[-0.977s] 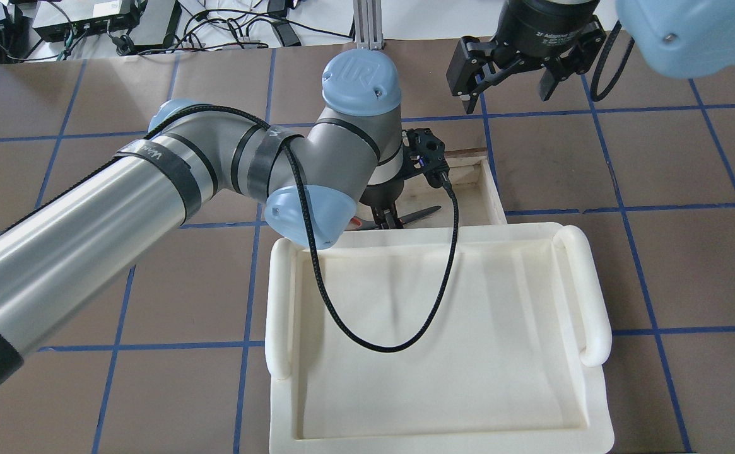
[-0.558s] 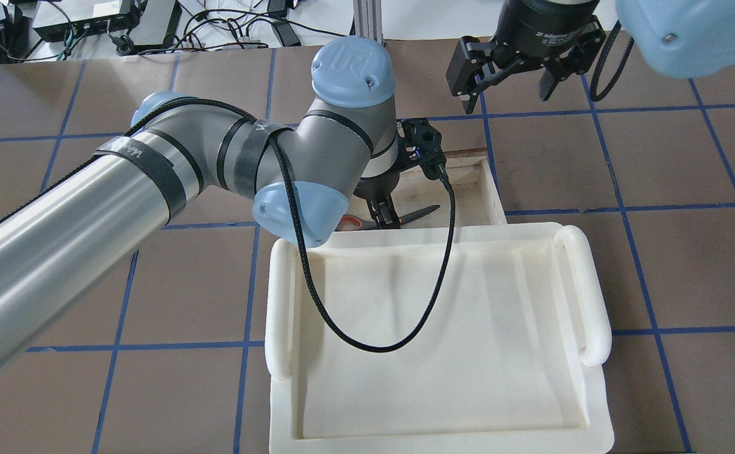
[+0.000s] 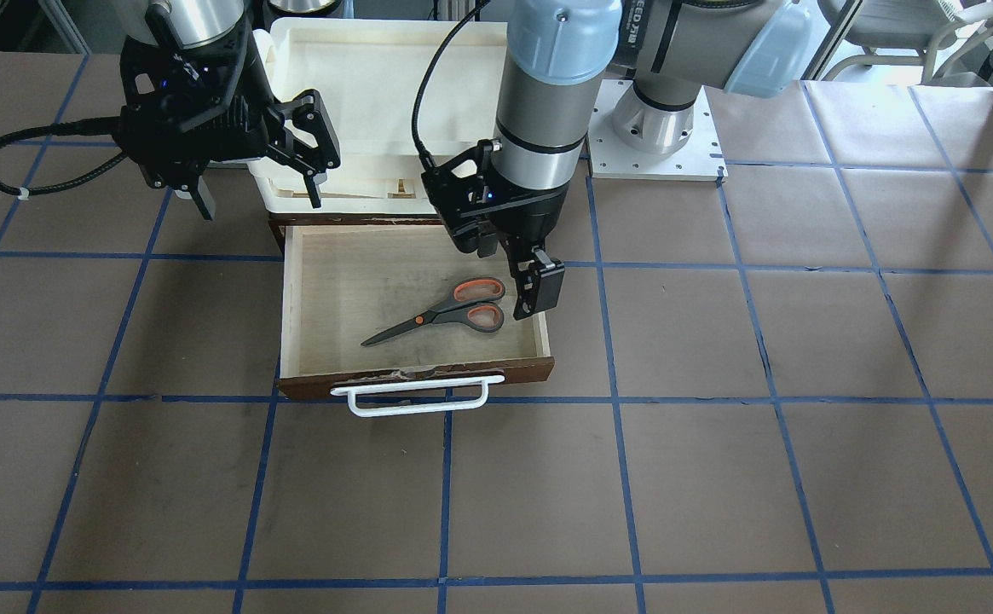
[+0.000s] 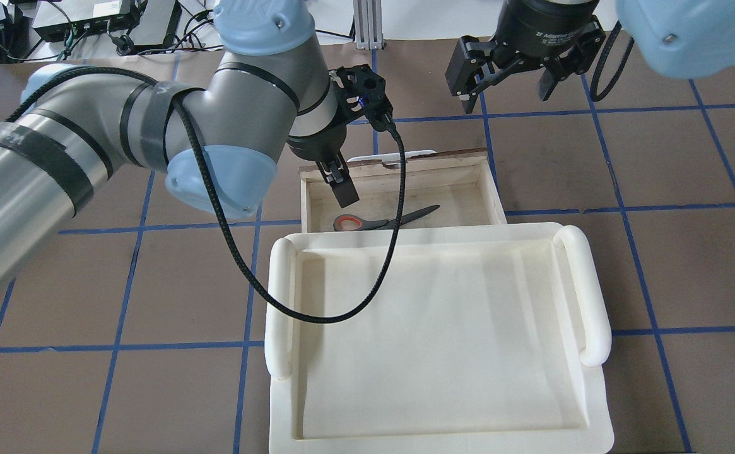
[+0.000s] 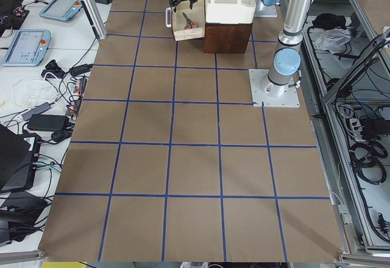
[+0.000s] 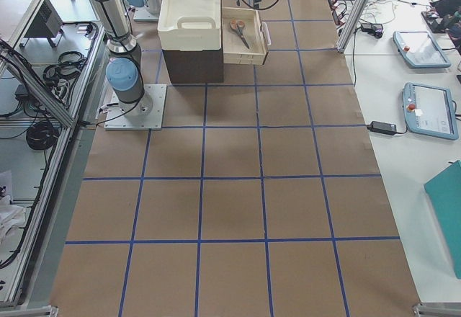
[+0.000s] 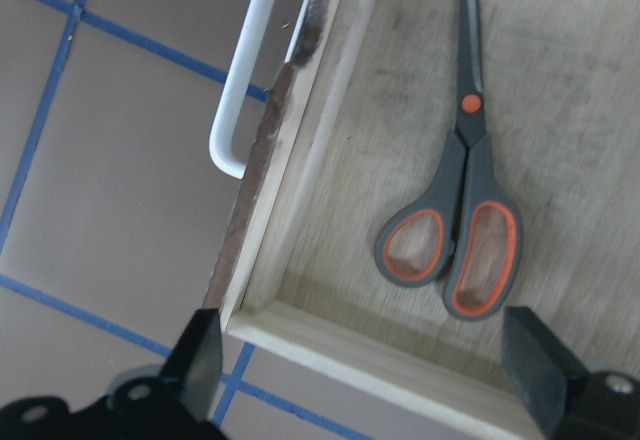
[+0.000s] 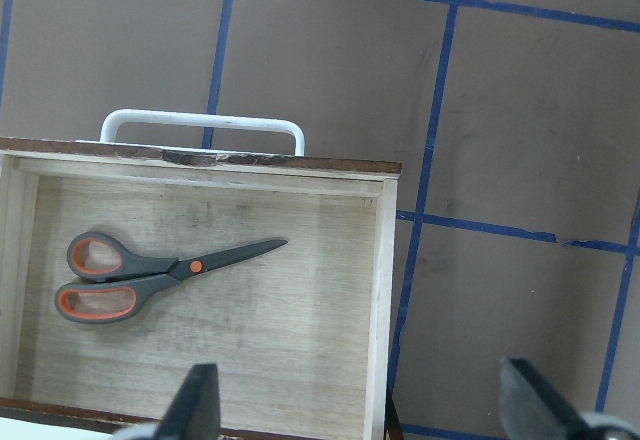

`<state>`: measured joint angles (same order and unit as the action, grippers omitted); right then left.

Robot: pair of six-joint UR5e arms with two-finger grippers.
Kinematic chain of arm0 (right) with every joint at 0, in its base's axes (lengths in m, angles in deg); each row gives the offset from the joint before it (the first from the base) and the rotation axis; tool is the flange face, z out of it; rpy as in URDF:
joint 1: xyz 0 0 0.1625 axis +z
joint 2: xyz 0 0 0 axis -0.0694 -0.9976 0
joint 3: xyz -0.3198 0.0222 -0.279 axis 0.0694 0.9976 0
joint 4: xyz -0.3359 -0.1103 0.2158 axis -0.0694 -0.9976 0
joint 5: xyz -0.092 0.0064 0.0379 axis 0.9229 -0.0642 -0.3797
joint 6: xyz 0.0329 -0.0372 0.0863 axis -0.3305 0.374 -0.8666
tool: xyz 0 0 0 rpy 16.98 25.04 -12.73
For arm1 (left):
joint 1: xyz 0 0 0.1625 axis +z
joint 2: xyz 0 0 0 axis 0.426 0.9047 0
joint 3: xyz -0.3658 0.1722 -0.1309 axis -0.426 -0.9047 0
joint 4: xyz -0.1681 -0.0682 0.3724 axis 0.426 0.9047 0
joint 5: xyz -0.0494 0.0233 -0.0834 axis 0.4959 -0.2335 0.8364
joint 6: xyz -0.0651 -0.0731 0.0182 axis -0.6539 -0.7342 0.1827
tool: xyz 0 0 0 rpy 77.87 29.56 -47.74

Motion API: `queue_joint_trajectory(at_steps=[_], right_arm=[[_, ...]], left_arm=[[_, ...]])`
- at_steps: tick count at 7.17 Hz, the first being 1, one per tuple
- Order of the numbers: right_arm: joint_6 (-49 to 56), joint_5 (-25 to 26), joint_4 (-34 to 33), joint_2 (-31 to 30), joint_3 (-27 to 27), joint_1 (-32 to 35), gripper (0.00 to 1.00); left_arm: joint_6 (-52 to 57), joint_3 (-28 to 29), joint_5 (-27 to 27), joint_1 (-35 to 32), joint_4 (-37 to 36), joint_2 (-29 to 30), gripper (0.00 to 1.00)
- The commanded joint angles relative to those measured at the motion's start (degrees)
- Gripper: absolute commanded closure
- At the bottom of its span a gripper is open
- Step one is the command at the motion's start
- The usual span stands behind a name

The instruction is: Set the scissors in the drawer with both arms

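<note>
The scissors (image 3: 441, 314) lie flat on the pale floor of the open drawer (image 3: 415, 371), handles toward my left arm; they also show in the overhead view (image 4: 383, 222) and both wrist views (image 7: 460, 230) (image 8: 150, 275). My left gripper (image 4: 339, 183) is open and empty, raised above the drawer's left end, its fingertips (image 7: 200, 360) spread wide over the side wall. My right gripper (image 4: 505, 88) is open and empty, hovering high above the drawer's right end.
A cream-white tray (image 4: 585, 296) sits on the dark cabinet behind the drawer, on the robot's side. The drawer's white bar handle (image 3: 415, 396) faces away from the robot. The left arm's black cable (image 4: 317, 318) hangs over the tray.
My left gripper has let go of the scissors, risen and moved left toward the drawer's end. The scissors stay lying in the drawer. The right gripper has not moved.
</note>
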<state>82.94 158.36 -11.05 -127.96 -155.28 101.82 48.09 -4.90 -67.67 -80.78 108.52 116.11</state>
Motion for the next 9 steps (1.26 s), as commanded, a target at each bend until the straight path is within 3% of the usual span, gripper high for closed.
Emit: queue_joint_trajectory(at_steps=[1, 4, 7, 8, 9], right_arm=[[0.0, 0.0, 0.07, 0.0, 0.0, 0.07, 0.0], [0.0, 0.09, 0.07, 0.0, 0.0, -0.02, 0.0], [0.0, -0.09, 0.07, 0.0, 0.0, 0.07, 0.0], [0.0, 0.0, 0.07, 0.0, 0.0, 0.07, 0.0], [0.0, 0.0, 0.07, 0.0, 0.0, 0.07, 0.0]], left_arm=[[5.5, 0.24, 0.05, 6.47, 7.61, -5.07, 0.0], [12.01, 0.94, -1.0, 18.59, 18.33, -10.71, 0.0], [17.11, 2.09, -2.41, 28.62, 21.19, -12.83, 0.0], [11.2, 2.27, -2.32, 28.38, 21.19, -13.53, 0.0], [-4.87, 2.18, -1.36, 27.86, 21.19, -13.19, 0.0]])
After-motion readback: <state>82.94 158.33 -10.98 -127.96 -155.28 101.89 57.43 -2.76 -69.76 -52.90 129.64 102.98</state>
